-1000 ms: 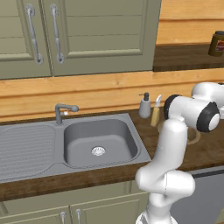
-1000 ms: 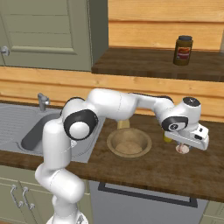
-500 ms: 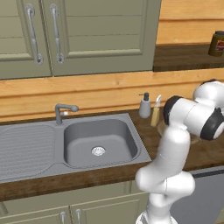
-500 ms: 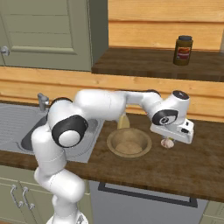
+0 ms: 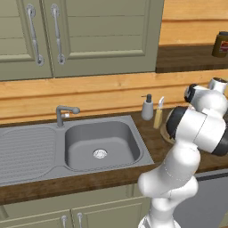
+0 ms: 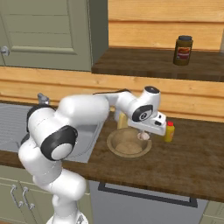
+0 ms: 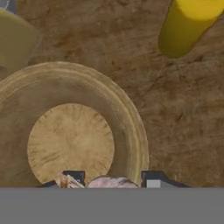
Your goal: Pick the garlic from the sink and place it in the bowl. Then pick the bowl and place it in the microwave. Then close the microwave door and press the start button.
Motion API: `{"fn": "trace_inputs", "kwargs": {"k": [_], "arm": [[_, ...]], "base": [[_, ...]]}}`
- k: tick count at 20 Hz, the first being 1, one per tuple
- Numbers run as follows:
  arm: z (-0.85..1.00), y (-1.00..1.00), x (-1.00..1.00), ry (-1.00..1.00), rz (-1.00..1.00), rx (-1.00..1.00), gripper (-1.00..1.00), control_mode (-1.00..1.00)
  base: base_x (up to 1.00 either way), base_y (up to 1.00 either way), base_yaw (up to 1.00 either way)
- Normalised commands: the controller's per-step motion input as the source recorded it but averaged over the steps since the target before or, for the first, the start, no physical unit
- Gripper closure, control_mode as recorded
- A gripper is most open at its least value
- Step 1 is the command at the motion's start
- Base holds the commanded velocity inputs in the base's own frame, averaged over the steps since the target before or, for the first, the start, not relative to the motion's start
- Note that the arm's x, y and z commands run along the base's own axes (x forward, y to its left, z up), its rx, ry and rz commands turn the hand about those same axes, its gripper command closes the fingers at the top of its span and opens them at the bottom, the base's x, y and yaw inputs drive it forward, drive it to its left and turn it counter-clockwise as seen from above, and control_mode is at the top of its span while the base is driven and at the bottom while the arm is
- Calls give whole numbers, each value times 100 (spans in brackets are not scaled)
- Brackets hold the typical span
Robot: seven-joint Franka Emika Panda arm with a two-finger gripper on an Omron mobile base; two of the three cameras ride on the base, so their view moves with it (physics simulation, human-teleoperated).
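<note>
The robot's two-finger gripper [image 6: 144, 136] is hovering over the wide round brown wooden bowl [image 6: 129, 143], its dark fingertips [image 7: 73, 177] clamping the small pale pinkish-white lumpy garlic bulb [image 7: 111, 182] between them. In the right base view the garlic [image 6: 143, 136] is hanging just under the hand, above the bowl's right-hand rim and clear of the wood. Looking down from the hand, the bowl's lighter, ringed floor [image 7: 70, 143] is lying directly below and slightly to one side of the fingers, with the rim curving past beneath the jaws. A yellow cylindrical bottle with a red cap [image 6: 169, 131] is standing on the dark brown wooden counter [image 6: 183, 162] just beyond the hand, on the side away from the basin; the same yellow bottle [image 7: 187, 25] is rising near the top of the hand's own view. A tan bottle [image 7: 13, 44] is sitting just beside the bowl on the opposite side. The grey metal sink [image 5: 100, 144] with its round drain and ribbed drainboard is lying well apart from the hand, to the left of the white arm, as seen from the left base camera. A dark jar with an orange label [image 6: 183, 50] is resting on the wooden shelf above and behind the hand.
</note>
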Motion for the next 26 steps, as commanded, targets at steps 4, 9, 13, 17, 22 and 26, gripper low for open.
{"fn": "trace_inputs", "kwargs": {"k": [4,9,13,17,22,26], "arm": [[-20,57,8,3,2,6,100,-100],[-32,38,9,4,0,5,100,-100],[-42,27,32,3,2,2,100,-100],[-32,18,25,0,0,0,100,-100],[-35,1,5,4,0,1,100,-100],[-35,6,8,1,0,0,100,-100]], "base": [[0,0,0],[0,0,0],[0,0,0],[0,0,0],[0,0,0],[0,0,0]]}}
